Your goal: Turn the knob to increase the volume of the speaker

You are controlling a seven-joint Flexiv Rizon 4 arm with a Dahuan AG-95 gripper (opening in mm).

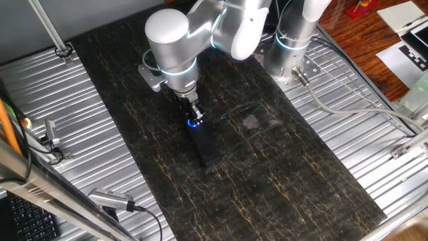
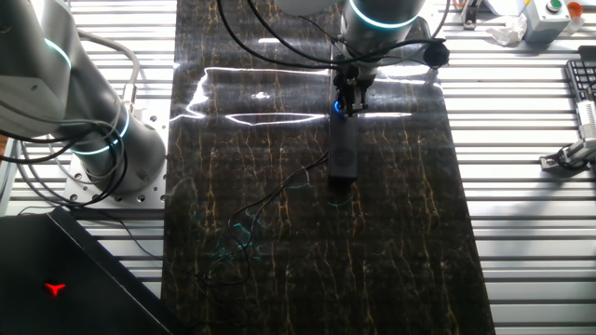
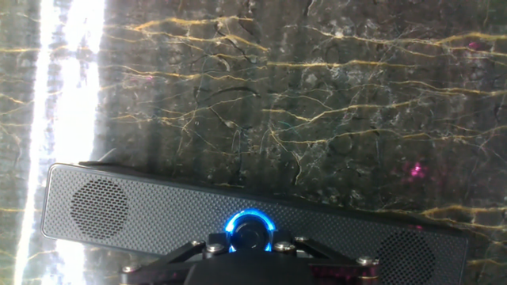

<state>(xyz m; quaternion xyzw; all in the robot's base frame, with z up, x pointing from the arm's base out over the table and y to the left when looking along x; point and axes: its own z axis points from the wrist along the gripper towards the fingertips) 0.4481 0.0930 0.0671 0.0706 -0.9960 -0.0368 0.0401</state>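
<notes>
The slim, flat black rectangular speaker [image 1: 203,142] lies near the middle of the dark, gold-veined marble-patterned desk [image 1: 294,181], and its small round black knob with the glowing blue ring [image 1: 194,122] sits at the middle of the speaker's length. The silver arm's two-finger gripper [image 1: 193,115] stands straight down over that knob; in the other fixed view the blue glow [image 2: 338,108] shows right at the fingertips, and in the hand view the ring [image 3: 249,230] sits centred just above the gripper's dark body. Whether the jaws have closed on the knob or only bracket it cannot be told — the fingertips are in view at the knob, but not whether they touch it. To judge by this, the step in hand is the grasp and twist. Doing it well means keeping the wrist axis in line with the knob's centre, so that the turn is pure rotation and does not drag the speaker sideways across the smooth desk. The squeeze should be light but firm, since the dial is far narrower than the gripper. Downward pressure should stay gentle — enough to steady the speaker, not to jam the dial.
</notes>
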